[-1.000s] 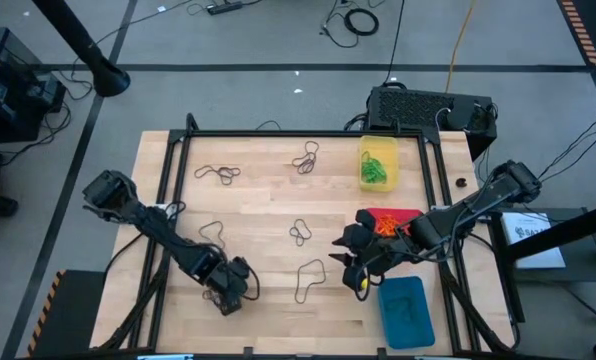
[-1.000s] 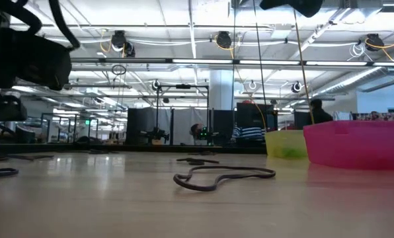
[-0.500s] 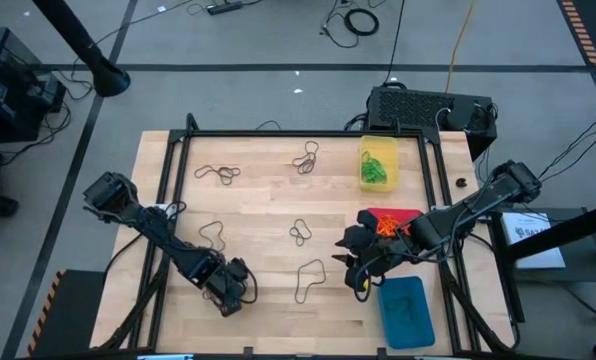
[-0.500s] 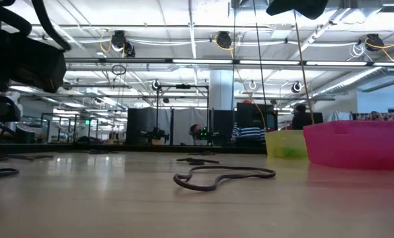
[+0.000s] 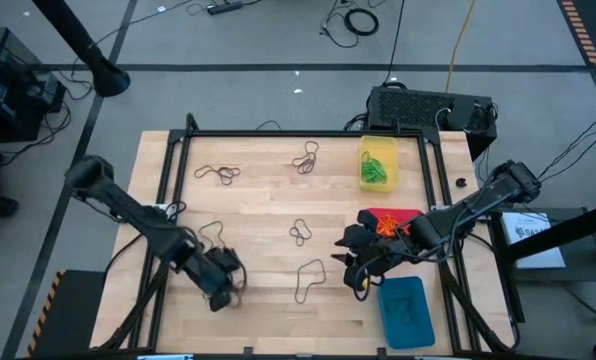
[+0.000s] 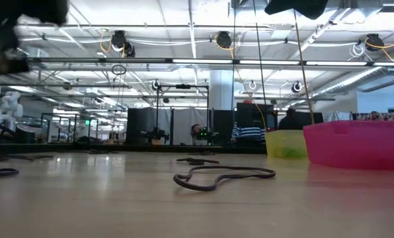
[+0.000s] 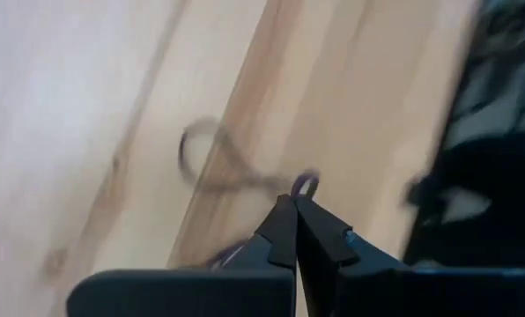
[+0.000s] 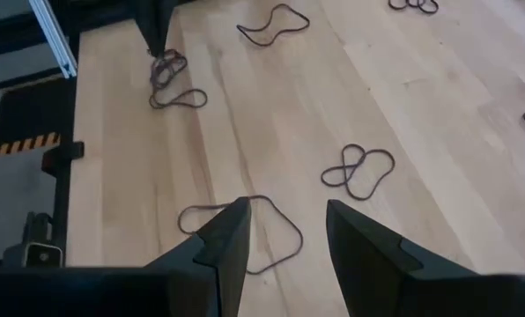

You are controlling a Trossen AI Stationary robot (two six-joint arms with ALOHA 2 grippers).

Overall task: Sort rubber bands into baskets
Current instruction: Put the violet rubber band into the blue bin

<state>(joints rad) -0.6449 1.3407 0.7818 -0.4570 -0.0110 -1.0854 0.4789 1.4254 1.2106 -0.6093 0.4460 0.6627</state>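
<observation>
My left gripper (image 5: 221,285) is near the table's front left, shut on a dark rubber band (image 7: 211,160). My right gripper (image 5: 353,268) hangs open above the wood beside the red basket (image 5: 400,214), its fingers on either side of a dark band (image 8: 238,231) on the table below. The red basket holds orange bands and is partly hidden by that arm. The yellow basket (image 5: 378,165) holds green bands, and the blue basket (image 5: 406,312) stands at the front right. Several dark bands lie flat on the table, among them two (image 5: 301,233) (image 5: 309,280). My left gripper pinches a short stretch of the dark band (image 7: 305,183) between its two fingertips, which slant down from the table's left. The rest of the loop trails away below the tips. Whether its far end is still on the wood I cannot tell.
More dark bands lie at the far side (image 5: 218,173) (image 5: 306,157) and at the left (image 5: 212,233). A black frame (image 5: 278,133) rims the table. A black box (image 5: 428,108) stands behind the yellow basket. In the low view a band (image 6: 220,177) lies before the baskets.
My left gripper has shut on the dark band and then risen, drawing back a little toward the table's left edge; it has risen in the low view, still partly in sight at the top left. The band has come up with the fingertips. My right gripper has kept still.
</observation>
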